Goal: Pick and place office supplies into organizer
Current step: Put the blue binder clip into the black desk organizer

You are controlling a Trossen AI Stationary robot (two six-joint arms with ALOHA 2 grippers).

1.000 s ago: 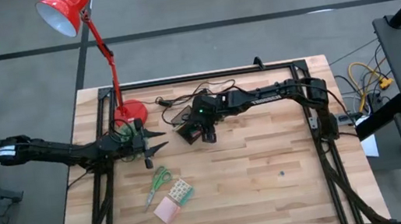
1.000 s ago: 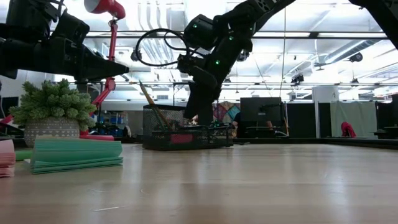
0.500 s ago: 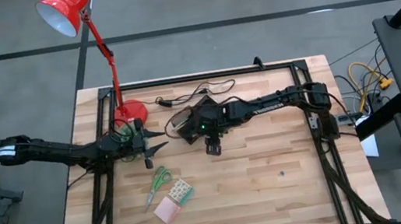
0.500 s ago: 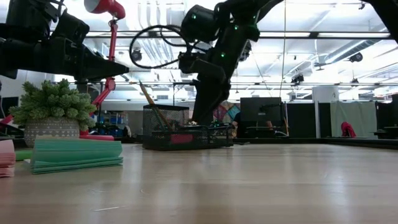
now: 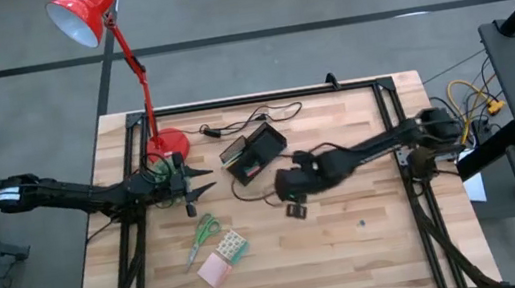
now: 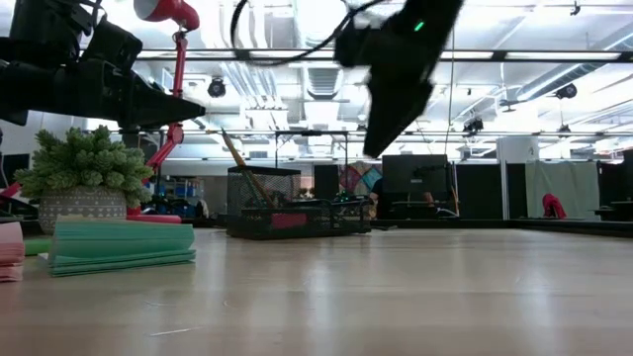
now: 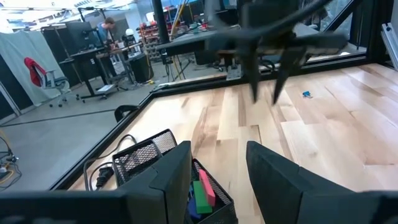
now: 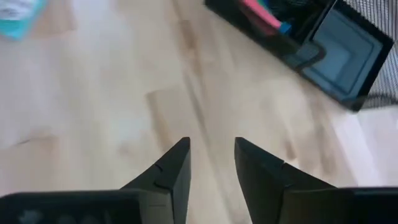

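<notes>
The organizer [image 5: 255, 152] sits toward the far edge of the desk [image 5: 372, 239], near the middle, and it already has stock in it: the left wrist view picks out green, pink and blue pieces [image 7: 200, 194] down in one mesh compartment, and the right wrist view catches a pink and blue item [image 8: 266, 15] in that box too. So part of the job looks done. Plenty left, though: scissors [image 5: 204, 234], a patterned block [image 5: 233, 244] and a pink pad [image 5: 215, 269] lie clustered toward the near-left corner, with a tiny speck [image 5: 359, 221] out alone toward the near-right.

The right gripper [image 5: 294, 207] is out over mid-desk, just this side of the organizer; its fingers [image 8: 171, 171] stand parted with bare wood between them, carrying nothing. The left gripper [image 5: 199, 185] hangs by the left edge near the lamp base [image 5: 169, 142], fingers [image 7: 180, 174] spread, nothing held.

The overhead view alone lays out the leftovers and both arms together. The low view adds a pencil [image 6: 240, 165] standing slanted up out of the organizer's tall mesh cup, plus a potted plant [image 6: 81, 178] the overhead barely shows. The wrist cameras see most clearly inside the compartments.
</notes>
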